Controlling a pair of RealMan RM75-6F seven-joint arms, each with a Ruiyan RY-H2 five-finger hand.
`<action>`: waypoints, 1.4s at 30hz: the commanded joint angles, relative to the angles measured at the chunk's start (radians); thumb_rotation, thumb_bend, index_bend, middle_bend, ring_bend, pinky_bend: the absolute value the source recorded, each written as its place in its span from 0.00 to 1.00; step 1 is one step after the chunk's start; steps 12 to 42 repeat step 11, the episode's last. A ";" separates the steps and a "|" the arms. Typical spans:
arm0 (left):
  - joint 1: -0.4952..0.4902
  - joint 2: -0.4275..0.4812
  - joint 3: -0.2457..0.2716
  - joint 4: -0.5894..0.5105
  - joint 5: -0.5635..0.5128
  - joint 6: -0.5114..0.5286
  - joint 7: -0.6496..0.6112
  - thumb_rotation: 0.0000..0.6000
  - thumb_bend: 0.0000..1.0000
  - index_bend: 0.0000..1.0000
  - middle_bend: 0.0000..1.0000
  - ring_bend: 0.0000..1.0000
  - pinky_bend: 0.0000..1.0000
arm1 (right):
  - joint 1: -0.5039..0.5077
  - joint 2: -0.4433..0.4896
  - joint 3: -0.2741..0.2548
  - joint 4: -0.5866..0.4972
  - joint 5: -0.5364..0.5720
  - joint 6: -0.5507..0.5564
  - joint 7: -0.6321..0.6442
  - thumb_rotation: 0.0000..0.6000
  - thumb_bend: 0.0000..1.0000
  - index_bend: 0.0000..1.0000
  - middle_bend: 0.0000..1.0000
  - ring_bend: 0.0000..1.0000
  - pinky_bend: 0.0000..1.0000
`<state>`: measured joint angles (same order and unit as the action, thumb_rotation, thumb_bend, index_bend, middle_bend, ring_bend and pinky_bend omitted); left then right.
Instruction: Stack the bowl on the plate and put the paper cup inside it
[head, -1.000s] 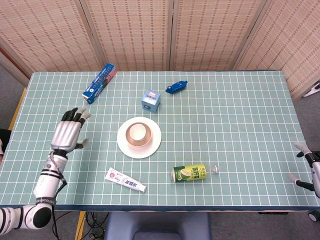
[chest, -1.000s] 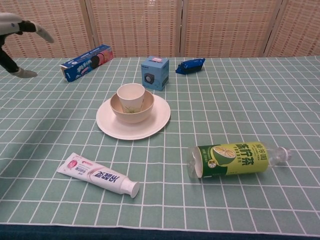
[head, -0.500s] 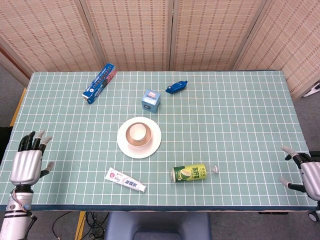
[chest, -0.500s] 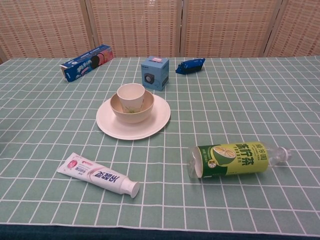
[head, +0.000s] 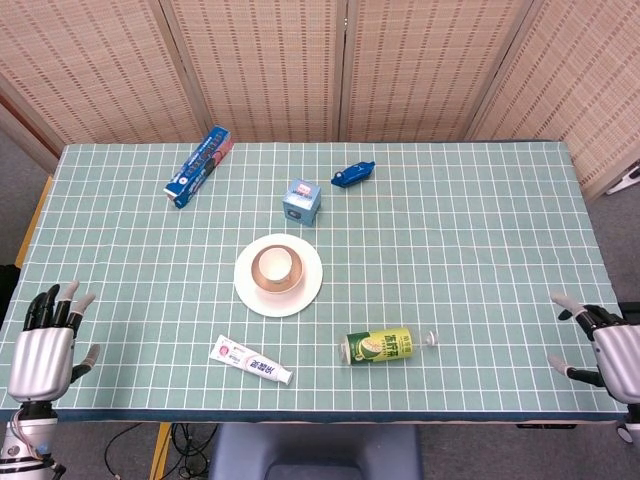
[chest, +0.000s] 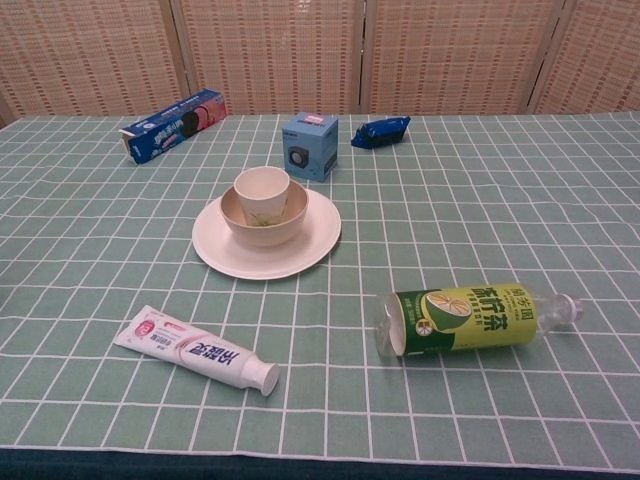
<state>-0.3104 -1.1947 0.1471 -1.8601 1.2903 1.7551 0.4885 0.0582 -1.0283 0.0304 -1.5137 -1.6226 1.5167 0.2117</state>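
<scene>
1. A white plate (chest: 215, 252) lies near the middle of a table (head: 480, 240) covered in green grid-pattern cloth. A tan bowl (chest: 285, 225) sits on the plate, and a white paper cup (chest: 262, 188) stands upright inside the bowl.
2. Judging by this arrangement, the stacking task looks complete.
3. The left hand (head: 42, 348) hovers at the table's near left corner, holding nothing, fingers extended and slightly apart.
4. The right hand (head: 608, 352) sits at the near right edge, partly cut off by the frame; it holds nothing and its visible fingers are spread.
5. Both hands are well apart from the stack. Neither appears in the chest view.
6. Nearby lie a toothpaste tube (chest: 195, 350) and a green tea bottle (chest: 470, 318) on its side.
7. Risks from here: any sweep back across the table could clip the light cup and tip it out, or nudge the bowl off-centre. The bottle could roll if the table is bumped.
</scene>
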 joint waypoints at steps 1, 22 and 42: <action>0.028 -0.029 -0.007 0.043 0.055 0.010 0.015 1.00 0.25 0.18 0.03 0.02 0.09 | -0.001 -0.010 0.000 0.018 -0.018 0.022 0.002 1.00 0.05 0.22 0.38 0.30 0.47; 0.065 -0.040 -0.039 0.065 0.084 -0.043 0.060 1.00 0.25 0.18 0.03 0.02 0.09 | -0.013 -0.038 0.000 0.020 -0.003 0.043 -0.058 1.00 0.05 0.22 0.38 0.30 0.46; 0.065 -0.040 -0.039 0.065 0.084 -0.043 0.060 1.00 0.25 0.18 0.03 0.02 0.09 | -0.013 -0.038 0.000 0.020 -0.003 0.043 -0.058 1.00 0.05 0.22 0.38 0.30 0.46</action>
